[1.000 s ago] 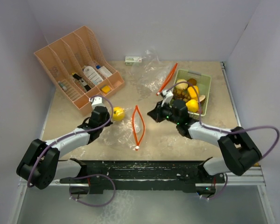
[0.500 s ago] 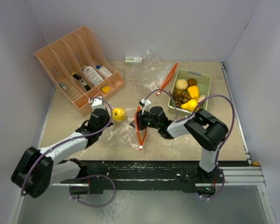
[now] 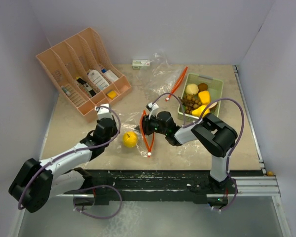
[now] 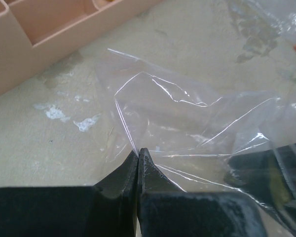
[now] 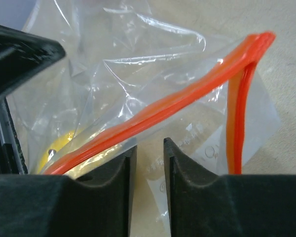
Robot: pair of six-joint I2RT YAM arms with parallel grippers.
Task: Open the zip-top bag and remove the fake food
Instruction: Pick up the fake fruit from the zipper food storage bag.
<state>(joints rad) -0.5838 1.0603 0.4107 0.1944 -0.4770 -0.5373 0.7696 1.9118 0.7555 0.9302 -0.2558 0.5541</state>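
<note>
- The left gripper (image 4: 138, 153) is seen with its fingers pressed together on a fold of the clear bag (image 4: 187, 118), at the end away from the mouth.
- The right gripper (image 5: 147, 148) is seen with its fingers a little apart. Nothing is held between them.
- The orange zip (image 5: 187, 96) runs just past the right gripper's fingertips. Its two lips are bowed away from each other, so the mouth is judged to be open already.
- One yellow apple (image 3: 130, 139) lies inside the bag on the table (image 3: 64, 123), roughly between the two grippers. The rest of the fake food (image 3: 197, 98) is heaped in the green bin (image 3: 206, 77) at the right.
- The step in hand is judged to be getting this apple out through the open mouth.
- The pinch on the far end should be held firm, so that the bag is anchored when the apple is pulled.
- The right fingers should be spread wider than the apple before they are pushed in.
- They should be passed between the two lips, not pressed down on top of the film.
- The apple is glossy and round, so it is best gripped across its middle; a hold near one end is likely to slip.
- Loose film may be caught together with the apple, in which case the whole bag would be dragged along.
</note>
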